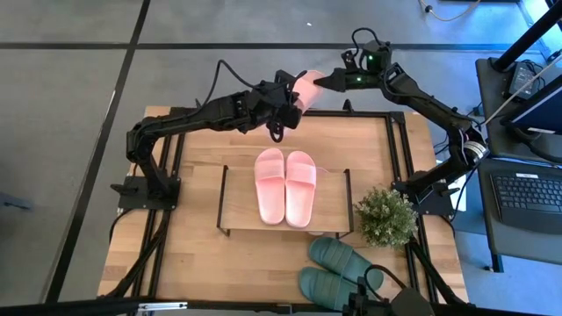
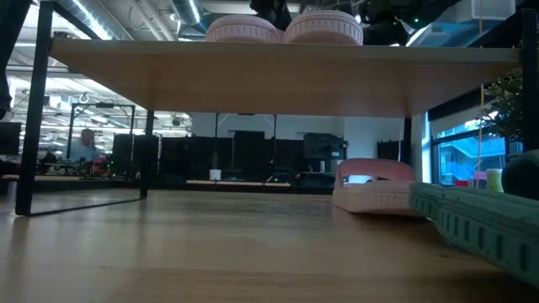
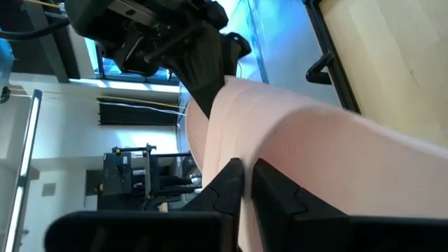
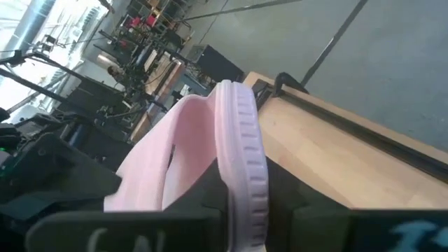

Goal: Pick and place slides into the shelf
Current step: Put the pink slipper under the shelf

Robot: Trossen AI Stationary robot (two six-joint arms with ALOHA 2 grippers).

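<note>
Two grippers meet above the far edge of the table (image 1: 176,263) in my overhead view, both on one light pink slide (image 1: 307,88) held in the air between them. My left gripper (image 1: 283,112) reaches in from the left and my right gripper (image 1: 327,82) from the right, so the slide bridges the two. In the left wrist view the left fingers (image 3: 269,192) are nearly closed, pinching a thin edge of the pink slide (image 3: 315,161), whose body spreads away beyond them; the right gripper's dark body (image 3: 196,49) shows at the slide's other end. In the right wrist view the slide (image 4: 238,161) stands on edge, its ribbed sole rim running down between my right fingers (image 4: 308,210), which press against it on either side. A second pair of light pink slides (image 1: 285,184) lies side by side on the top board of the shelf (image 1: 241,206) in the middle of the table; the low view shows their ends (image 2: 282,29) on the board (image 2: 278,80). One more pink slide (image 2: 375,189) rests on the table under the shelf. The dark green pair (image 1: 334,268) lies on the table at the near edge, just beside a small potted plant (image 1: 385,218).
</note>
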